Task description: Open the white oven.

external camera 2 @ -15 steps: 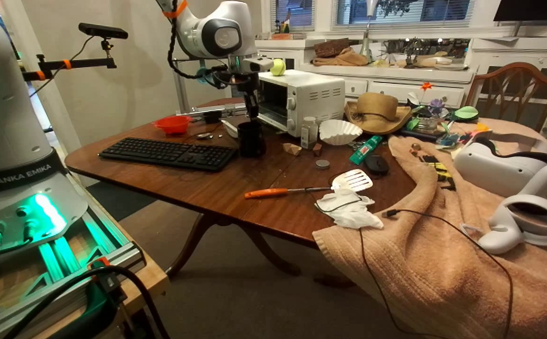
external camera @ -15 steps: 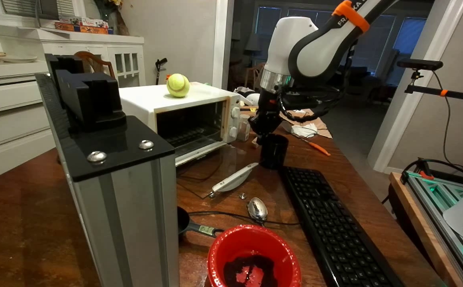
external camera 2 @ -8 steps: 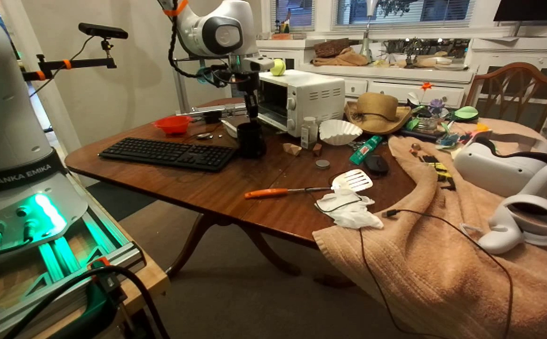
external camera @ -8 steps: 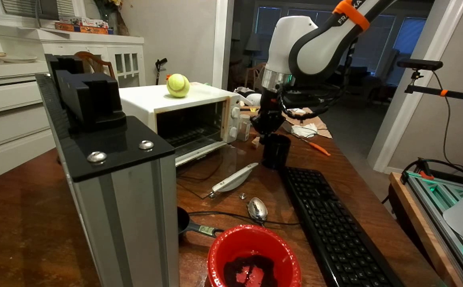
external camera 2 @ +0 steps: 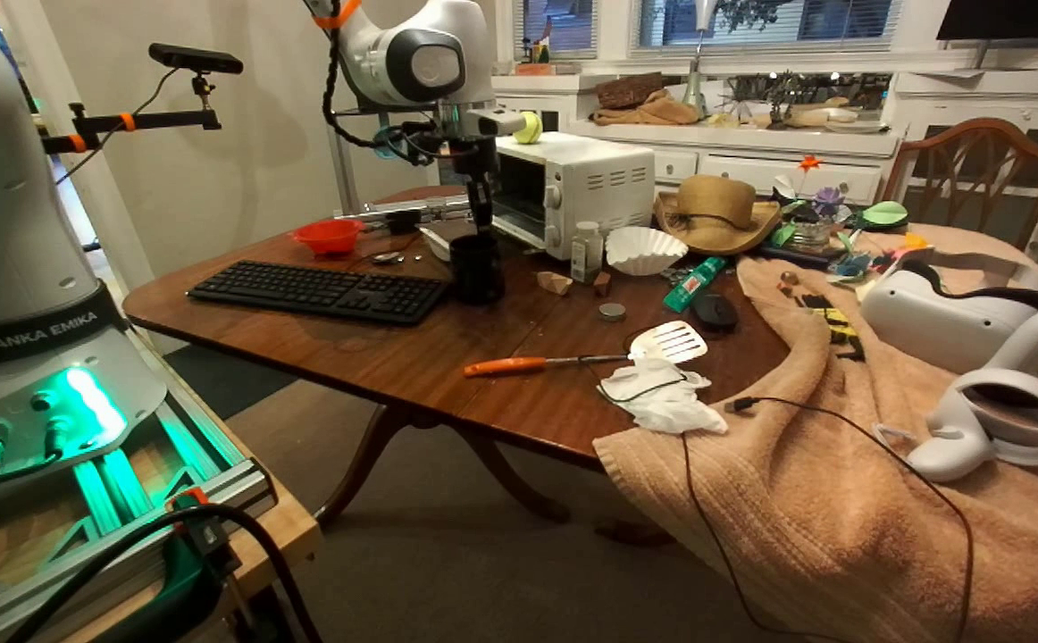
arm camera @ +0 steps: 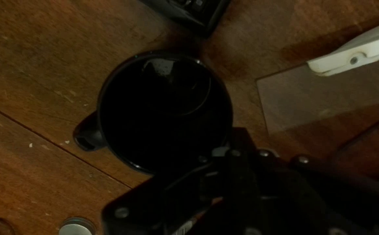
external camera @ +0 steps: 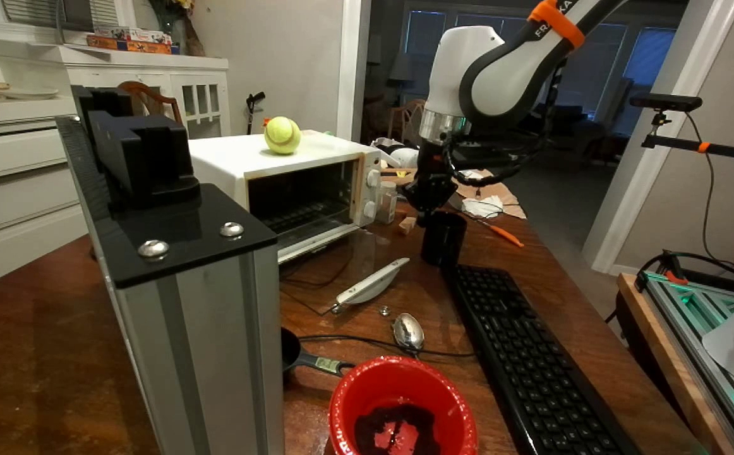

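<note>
The white oven [external camera: 240, 155], a boxy toaster oven, stands on the table in both exterior views [external camera 2: 608, 183]. Its front is open onto a dark interior. A clear glass door pane [arm camera: 307, 98] is lowered in front, with a white bar handle [external camera: 373, 284] along its outer edge. My gripper [external camera: 422, 218] points down on the oven side of a black mug [external camera: 444, 239]. In the wrist view, the gripper [arm camera: 238, 140] looks shut, its dark fingertips against the mug's rim [arm camera: 227, 98]. Whether the rim is between the fingers is too dark to tell.
A tennis ball [external camera: 283, 135] sits on the oven. A tall metal block [external camera: 203, 341], red bowl [external camera: 402, 373], spoon [external camera: 409, 332] and keyboard [external camera: 525, 354] lie around the front. A clear bottle [external camera 2: 587, 252] and straw hat [external camera 2: 715, 210] stand near the oven's side.
My gripper and the black mug have slid together a little, away from the oven. The mug stays upright. The oven and its door look unchanged.
</note>
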Motion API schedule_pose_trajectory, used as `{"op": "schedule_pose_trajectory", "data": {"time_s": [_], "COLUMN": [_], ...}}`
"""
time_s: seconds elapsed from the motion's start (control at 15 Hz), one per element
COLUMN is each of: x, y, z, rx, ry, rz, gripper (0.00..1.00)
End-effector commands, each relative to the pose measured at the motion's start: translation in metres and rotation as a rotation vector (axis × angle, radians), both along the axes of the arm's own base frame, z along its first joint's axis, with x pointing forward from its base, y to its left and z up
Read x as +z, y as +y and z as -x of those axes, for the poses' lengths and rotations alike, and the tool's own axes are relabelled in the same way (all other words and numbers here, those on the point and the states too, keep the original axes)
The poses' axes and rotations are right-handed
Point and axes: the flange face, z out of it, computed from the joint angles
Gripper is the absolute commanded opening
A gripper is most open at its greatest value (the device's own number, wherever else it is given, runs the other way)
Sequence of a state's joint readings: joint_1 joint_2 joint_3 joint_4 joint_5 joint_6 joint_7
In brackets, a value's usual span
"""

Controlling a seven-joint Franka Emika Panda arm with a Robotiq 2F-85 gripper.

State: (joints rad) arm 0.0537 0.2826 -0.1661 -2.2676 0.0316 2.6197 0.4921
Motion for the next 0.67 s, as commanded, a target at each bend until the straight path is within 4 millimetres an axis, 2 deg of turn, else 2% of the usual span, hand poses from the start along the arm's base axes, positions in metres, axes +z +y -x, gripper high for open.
{"op": "schedule_pose_trajectory", "data": {"time_s": [0.0,0.2,0.33,0.6], "x": [0.004,0.005,0.007,0.021], "y": [-0.007,-0.009,-0.003,0.029], "z": [0.013,0.016,0.014,0.004], "rx": [-0.017,-0.019,-0.012,0.030], "ry": [0.031,0.033,0.019,-0.028], "rz": [-0.002,-0.002,-0.010,-0.033], "gripper": [0.00,0.00,0.00,0.00]}}
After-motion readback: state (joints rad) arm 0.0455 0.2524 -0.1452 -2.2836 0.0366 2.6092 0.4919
